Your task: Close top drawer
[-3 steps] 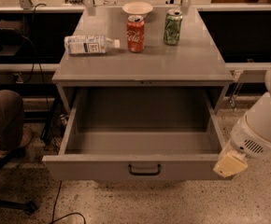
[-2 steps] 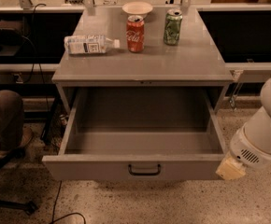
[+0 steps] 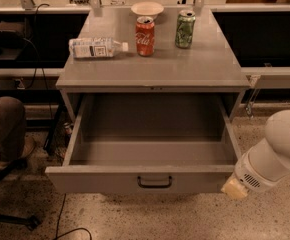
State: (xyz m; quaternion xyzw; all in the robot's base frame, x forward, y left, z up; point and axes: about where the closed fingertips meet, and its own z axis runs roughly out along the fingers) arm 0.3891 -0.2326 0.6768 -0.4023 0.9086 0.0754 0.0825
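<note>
Gaping toward the near side, the top drawer (image 3: 100, 183) stands pulled out of the cabinet (image 3: 155, 69); the gripper (image 3: 234, 189) hangs just beside its front right corner; parted or closed, I cannot tell.

Plain grey across the top drawer (image 3: 105, 181), inside and on the front panel; black on its handle (image 3: 154, 182). Like grey on the surface (image 3: 205, 59) above. White lettering on the red can (image 3: 145, 36); beside it the green can (image 3: 185, 29). Cream on the bowl (image 3: 147, 8). White label on the clear bottle (image 3: 96, 48). Pale yellow on the pincer (image 3: 235, 189), low by the drawer's right front corner, under the white arm (image 3: 280, 149). Speckled beige on the floor (image 3: 160, 219).
</note>
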